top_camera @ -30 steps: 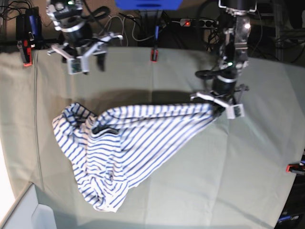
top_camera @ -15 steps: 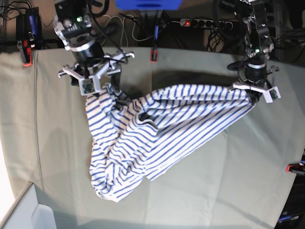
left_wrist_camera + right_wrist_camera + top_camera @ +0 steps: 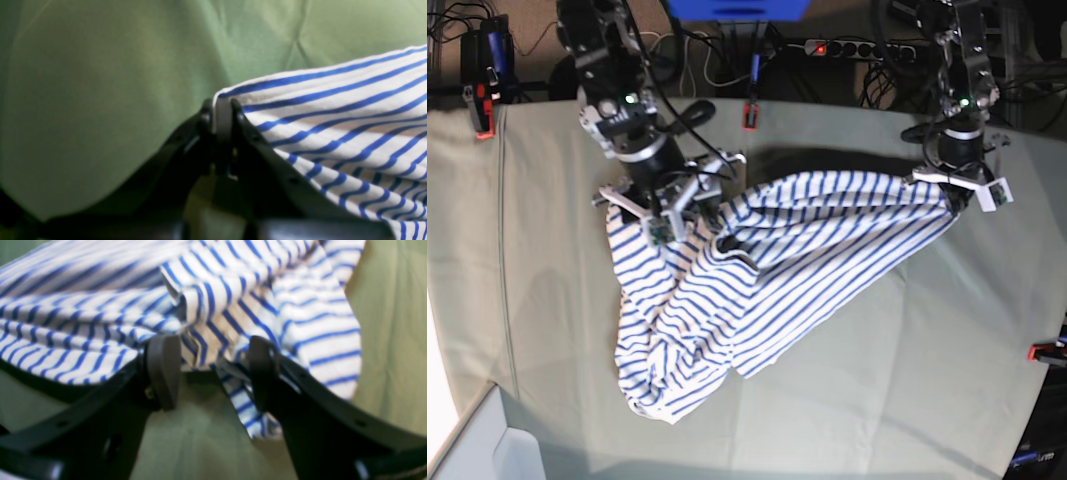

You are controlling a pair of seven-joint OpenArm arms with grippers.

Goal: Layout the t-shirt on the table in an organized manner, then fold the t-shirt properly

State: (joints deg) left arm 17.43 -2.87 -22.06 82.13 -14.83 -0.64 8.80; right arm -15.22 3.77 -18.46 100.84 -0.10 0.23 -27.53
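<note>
Nearest the viewer, the table (image 3: 847,400) lies bare in pale grey-green cloth. On it the striped t-shirt (image 3: 757,270) is bunched, not laid out: a crumpled lobe reaches toward the near left, and a drawn-out band runs from there to the far right. Its long axis therefore goes near-left to far-right.

At the far left of the garment, the right gripper (image 3: 670,212) stands over a gathered ridge of fabric. In the right wrist view its fingers (image 3: 163,370) are spread apart, a fold of striped cloth sits in the gap, and nothing is pinched yet. The cloth lies directly ahead of and between the pads, so closing there would likely take several layers at once.

At the far right end, the left gripper (image 3: 962,195) has its fingers pressed together on a thin edge of the shirt; the left wrist view shows a white hem clamped between the tips (image 3: 222,115), fabric trailing rightward from it.

Judgement: the layout step is unfinished. The right arm is the nearer to the bunched mass and must secure a matching edge.

Obscured: collar, sleeves and hem cannot be identified in the heap. Which part each gripper addresses cannot be told. Both wrist views are blurred.
</note>
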